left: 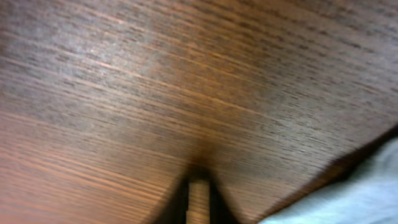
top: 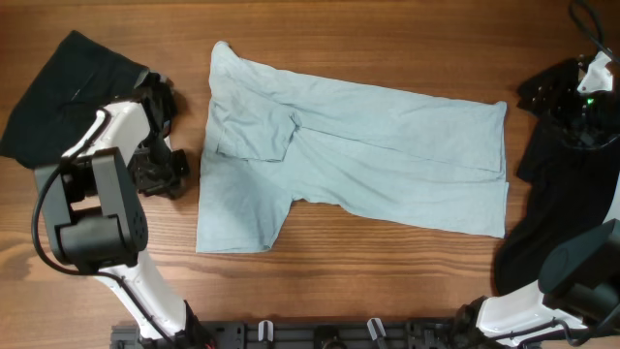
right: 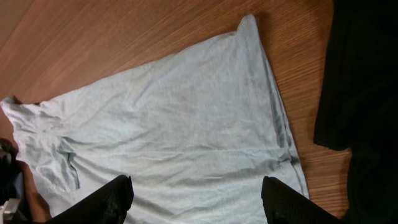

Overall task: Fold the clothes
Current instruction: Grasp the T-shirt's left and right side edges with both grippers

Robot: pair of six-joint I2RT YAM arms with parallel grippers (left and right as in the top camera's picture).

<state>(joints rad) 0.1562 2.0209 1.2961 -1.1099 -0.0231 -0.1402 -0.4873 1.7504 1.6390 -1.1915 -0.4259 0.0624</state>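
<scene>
The pale sky-blue T-shirt [top: 368, 155] lies spread across the middle of the wooden table, with its left part folded over itself. It also shows in the right wrist view [right: 174, 124], and one edge shows in the left wrist view [left: 354, 199]. One black garment [top: 58, 87] lies at the far left, partly under my left arm. Another black garment [top: 562, 213] lies at the right edge and also shows in the right wrist view [right: 364, 74]. My left gripper [top: 170, 170] [left: 199, 202] is low over bare wood just left of the shirt, jaws together and empty. My right gripper [top: 544, 95] [right: 193, 199] is open and empty, raised at the far right.
The wooden table [top: 387, 39] shows bare wood along the far edge and in front of the shirt. A dark rail with clips [top: 320, 337] runs along the near edge. Cables [top: 586, 24] hang at the far right corner.
</scene>
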